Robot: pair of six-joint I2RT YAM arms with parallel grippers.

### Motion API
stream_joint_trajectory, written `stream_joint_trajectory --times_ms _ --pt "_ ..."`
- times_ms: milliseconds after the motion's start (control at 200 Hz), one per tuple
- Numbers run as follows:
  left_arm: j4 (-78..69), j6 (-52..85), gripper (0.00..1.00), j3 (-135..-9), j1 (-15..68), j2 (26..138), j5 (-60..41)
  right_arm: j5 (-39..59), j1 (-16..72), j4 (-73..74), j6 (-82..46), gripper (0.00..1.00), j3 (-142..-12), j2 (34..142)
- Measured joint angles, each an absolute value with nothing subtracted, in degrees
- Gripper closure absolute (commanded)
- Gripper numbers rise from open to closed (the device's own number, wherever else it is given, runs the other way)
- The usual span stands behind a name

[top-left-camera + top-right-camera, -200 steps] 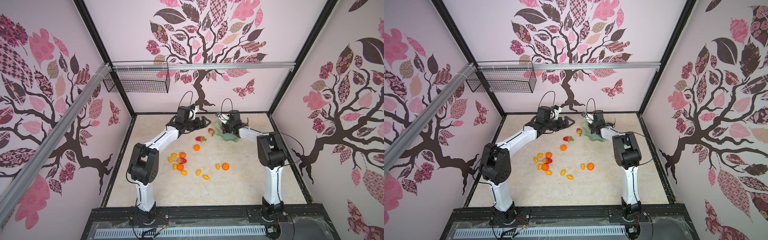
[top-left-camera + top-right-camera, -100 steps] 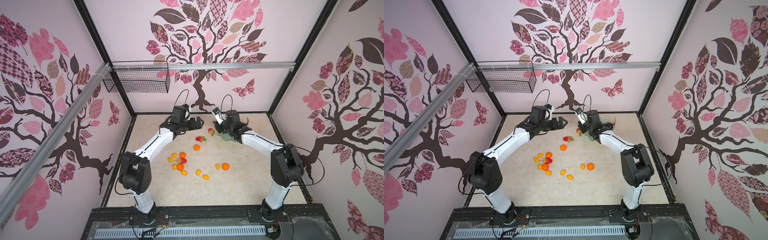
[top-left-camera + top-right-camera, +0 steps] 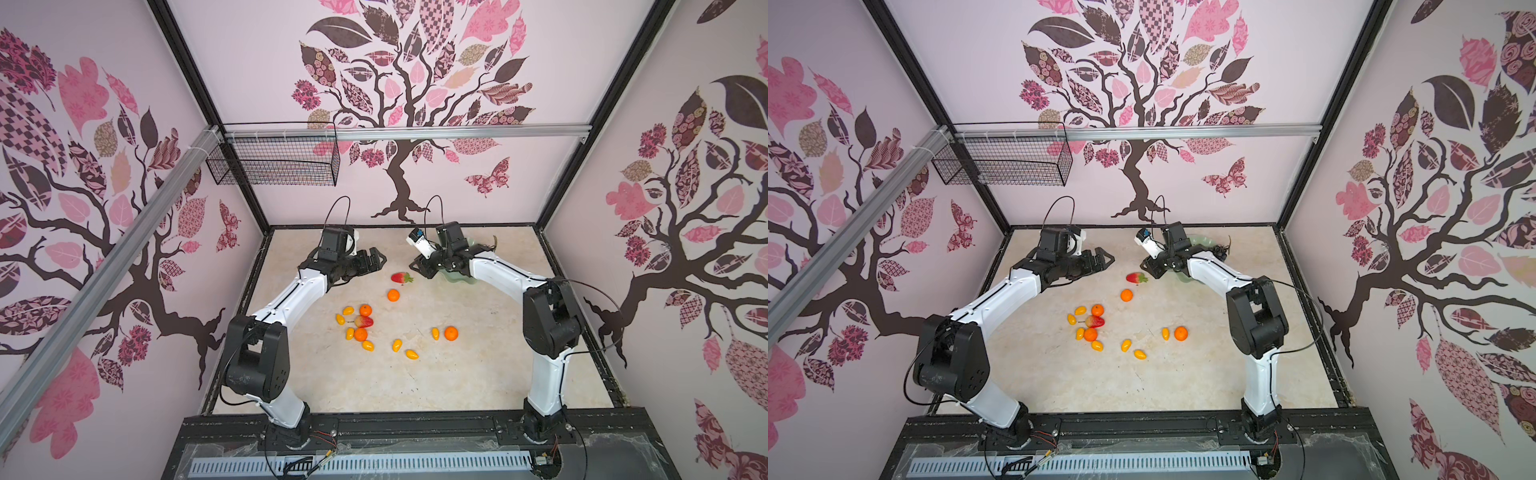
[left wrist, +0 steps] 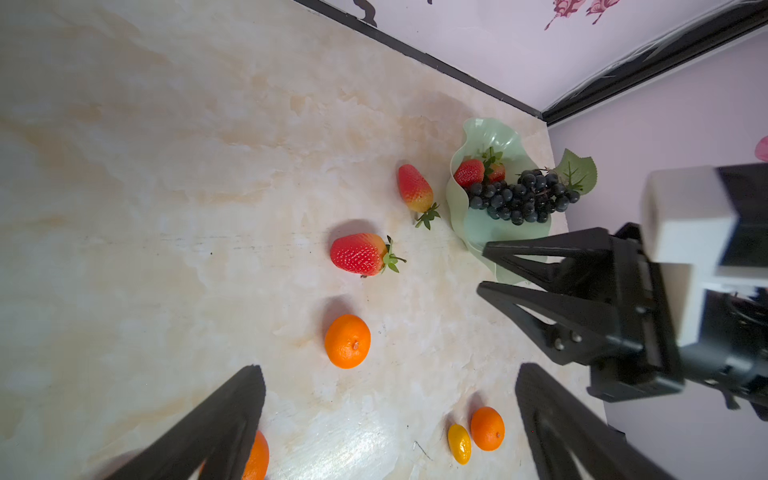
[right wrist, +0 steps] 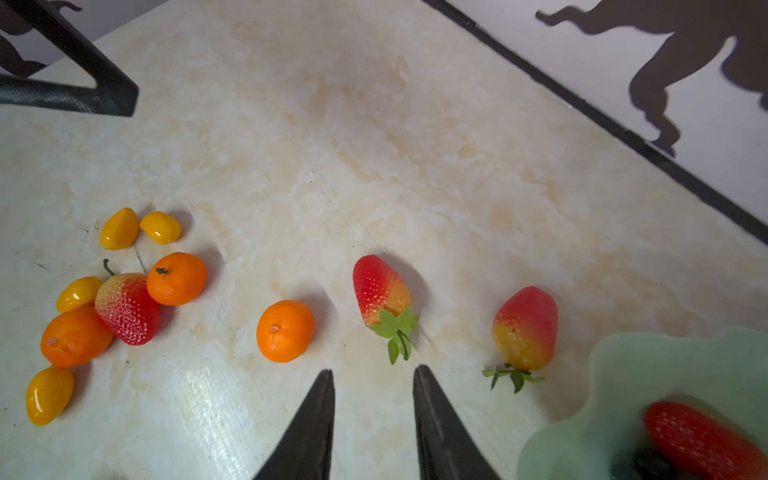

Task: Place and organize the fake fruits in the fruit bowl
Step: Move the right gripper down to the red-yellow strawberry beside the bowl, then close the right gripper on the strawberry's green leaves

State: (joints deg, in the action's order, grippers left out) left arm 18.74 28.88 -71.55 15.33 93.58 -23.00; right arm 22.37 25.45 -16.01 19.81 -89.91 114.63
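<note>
Just ahead of the right gripper, its fingers narrowly parted and empty, lies a red, green-topped strawberry. The ruffled pale-green fruit bowl sits beside them, and the left gripper gapes wide, empty.

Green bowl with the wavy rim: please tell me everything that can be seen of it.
The pale green, translucent, plastic-looking bowl is shallow, with a ruffled rim, and stands upright on the beige marbled table, in its far right part. Inside lie two red strawberries and a dark grape bunch, whose green leaf hangs over the rim. A third red-yellow strawberry lies close beside it. In both top views the right arm covers most of it.
</note>
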Motion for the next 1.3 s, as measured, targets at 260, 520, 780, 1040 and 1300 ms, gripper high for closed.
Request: stream_joint_trajectory --times_ms 260,520,780,1040,1300 --pt "16.4 30.2 0.01 -71.5 13.1 95.7 -26.9 20.9 25.9 -22.5 20.8 0.57 -98.8 124.0" --pt "15.0 32.6 0.01 -71.5 11.1 97.7 -30.2 20.7 25.8 -24.2 20.8 0.55 -100.0 127.5" --pt "14.6 33.2 0.01 -71.5 11.1 97.7 -31.0 21.1 25.8 -24.3 20.8 0.54 -101.0 129.5" --pt "14.6 33.3 0.01 -71.5 10.6 97.7 -31.0 21.2 25.8 -24.8 21.5 0.56 -101.0 131.0" --pt "14.6 33.9 0.01 -71.5 10.3 97.7 -31.0 21.5 25.8 -25.2 21.6 0.72 -102.2 131.0"
